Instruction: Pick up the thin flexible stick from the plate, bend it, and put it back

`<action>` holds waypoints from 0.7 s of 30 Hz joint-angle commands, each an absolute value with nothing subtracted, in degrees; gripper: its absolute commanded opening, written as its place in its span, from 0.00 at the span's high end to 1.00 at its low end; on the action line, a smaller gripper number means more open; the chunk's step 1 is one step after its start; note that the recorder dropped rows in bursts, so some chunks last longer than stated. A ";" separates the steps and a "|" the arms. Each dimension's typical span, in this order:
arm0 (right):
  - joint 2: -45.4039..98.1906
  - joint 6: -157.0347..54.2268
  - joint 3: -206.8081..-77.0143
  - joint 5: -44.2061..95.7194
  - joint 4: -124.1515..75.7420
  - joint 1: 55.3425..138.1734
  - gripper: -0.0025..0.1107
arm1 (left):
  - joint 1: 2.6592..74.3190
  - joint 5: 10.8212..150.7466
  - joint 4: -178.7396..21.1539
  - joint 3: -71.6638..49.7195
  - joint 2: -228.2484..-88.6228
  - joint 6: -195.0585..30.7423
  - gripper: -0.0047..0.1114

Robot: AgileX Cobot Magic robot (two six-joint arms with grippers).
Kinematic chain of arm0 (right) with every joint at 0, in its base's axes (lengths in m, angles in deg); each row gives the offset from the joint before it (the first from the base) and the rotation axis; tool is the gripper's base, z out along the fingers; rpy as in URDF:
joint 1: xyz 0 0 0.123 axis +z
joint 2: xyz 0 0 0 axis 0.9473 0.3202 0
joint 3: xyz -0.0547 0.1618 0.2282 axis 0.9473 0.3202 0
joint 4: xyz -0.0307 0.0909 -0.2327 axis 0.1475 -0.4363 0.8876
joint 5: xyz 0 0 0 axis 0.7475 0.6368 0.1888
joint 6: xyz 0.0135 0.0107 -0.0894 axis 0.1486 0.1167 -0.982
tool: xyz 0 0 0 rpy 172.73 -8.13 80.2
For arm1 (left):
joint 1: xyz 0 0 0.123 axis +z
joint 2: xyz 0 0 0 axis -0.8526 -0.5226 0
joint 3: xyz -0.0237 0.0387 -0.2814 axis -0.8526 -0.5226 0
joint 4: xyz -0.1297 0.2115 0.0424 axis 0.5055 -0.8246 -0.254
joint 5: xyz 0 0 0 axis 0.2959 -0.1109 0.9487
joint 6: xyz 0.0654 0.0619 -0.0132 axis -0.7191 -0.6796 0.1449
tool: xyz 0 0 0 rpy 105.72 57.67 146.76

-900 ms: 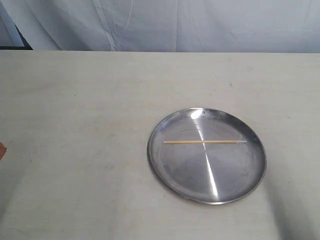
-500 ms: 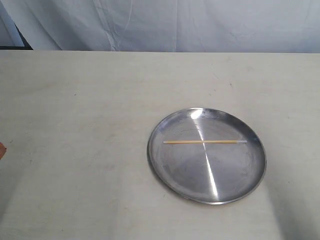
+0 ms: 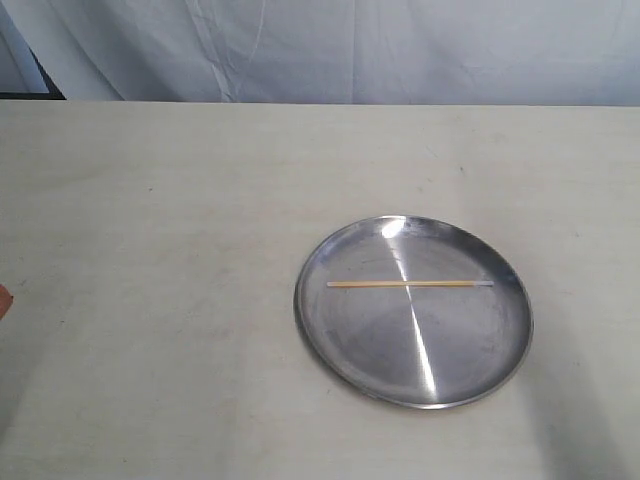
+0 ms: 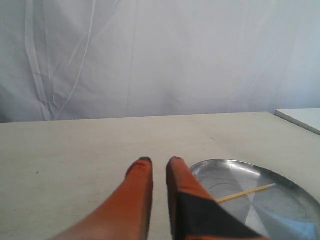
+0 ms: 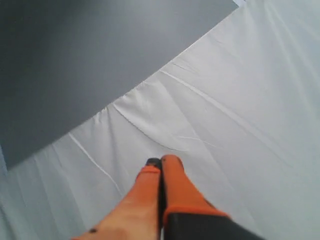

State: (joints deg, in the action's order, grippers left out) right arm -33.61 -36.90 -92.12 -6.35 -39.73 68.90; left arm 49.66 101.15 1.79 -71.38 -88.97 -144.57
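Only the right claw has risen and turned in the last sec. The thin flexible stick lies straight across the plate in the same spot, whitish end toward the right of the exterior view, and the plate is unmoved on the counter. An orange sliver at that view's left edge, prob. the left arm, has stayed the same. The left claw sits over the counter short of the plate, w/ a narrow gap between its 2 fingers and nothing held. The right claw is pressed closed, empty, aimed at the white curtain. So pickup hasn't begun, and approaching the stick looks like the step in hand.
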 commanded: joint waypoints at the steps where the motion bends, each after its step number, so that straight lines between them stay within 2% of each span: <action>1: -25.14 -45.41 -93.95 -3.26 -28.38 68.64 0.99 | 49.75 101.50 1.95 -71.66 -88.62 -144.63 0.84; 5: -13.60 -48.41 -98.52 9.90 -15.98 68.77 0.99 | 49.75 101.50 1.95 -71.66 -88.62 -144.63 0.84; 10: 4.00 -48.55 -108.24 22.76 -9.67 71.87 0.99 | 49.75 101.50 1.95 -71.66 -88.62 -144.63 0.84; 13: 14.00 -48.55 -116.45 40.87 -9.94 73.80 0.99 | 49.75 101.50 1.95 -71.66 -88.62 -144.63 0.84; 16: 26.22 -52.30 -128.03 60.04 -15.30 74.84 0.99 | 49.75 101.50 1.95 -71.66 -88.62 -144.63 0.84; 17: 34.07 -62.32 -134.42 69.57 -22.90 74.83 0.99 | 49.75 101.50 1.95 -71.66 -88.62 -144.63 0.84; 19: 44.77 -76.53 -141.47 77.34 -35.74 74.83 0.99 | 49.75 101.50 1.95 -71.66 -88.62 -144.63 0.84; 21: 52.32 -84.24 -145.37 77.96 -40.76 74.83 0.98 | 49.75 101.50 1.95 -71.66 -88.62 -144.63 0.84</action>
State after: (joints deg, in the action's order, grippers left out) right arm 46.41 -76.03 -142.27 75.53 -35.25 74.59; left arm 49.66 101.15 1.79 -71.38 -88.97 -144.57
